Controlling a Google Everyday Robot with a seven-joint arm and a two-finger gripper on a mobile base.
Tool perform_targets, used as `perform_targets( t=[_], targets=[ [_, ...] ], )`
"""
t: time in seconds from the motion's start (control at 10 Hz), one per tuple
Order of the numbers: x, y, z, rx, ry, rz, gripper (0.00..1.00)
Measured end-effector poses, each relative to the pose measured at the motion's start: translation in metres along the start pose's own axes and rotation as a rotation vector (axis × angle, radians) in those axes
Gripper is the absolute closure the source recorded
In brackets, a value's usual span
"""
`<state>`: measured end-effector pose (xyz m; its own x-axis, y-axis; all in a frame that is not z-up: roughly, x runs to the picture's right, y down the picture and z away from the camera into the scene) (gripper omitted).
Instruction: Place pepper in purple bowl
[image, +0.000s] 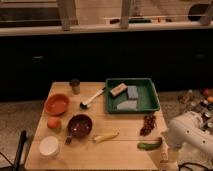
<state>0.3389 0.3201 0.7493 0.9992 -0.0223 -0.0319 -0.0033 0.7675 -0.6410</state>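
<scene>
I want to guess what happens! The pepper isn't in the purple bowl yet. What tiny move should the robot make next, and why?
Probably nudge the gripper over onto the pepper to grasp it. The gripper sits low at the edge of the table, just beside the pepper, which lies on the wood far from the purple bowl.
</scene>
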Motion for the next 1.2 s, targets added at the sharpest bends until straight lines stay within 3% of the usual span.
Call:
perform_targets(
  t=[0.4,0.9,1.2],
  targets=[
    [-0.024,0.005,-0.008,0.055,-0.013,-0.098,0.20],
    [-0.057,0.007,-0.002,0.045,-0.033,-0.200,0.20],
    [-0.063,0.007,0.001,0.033,-0.034,-0.221,0.20]
  ],
)
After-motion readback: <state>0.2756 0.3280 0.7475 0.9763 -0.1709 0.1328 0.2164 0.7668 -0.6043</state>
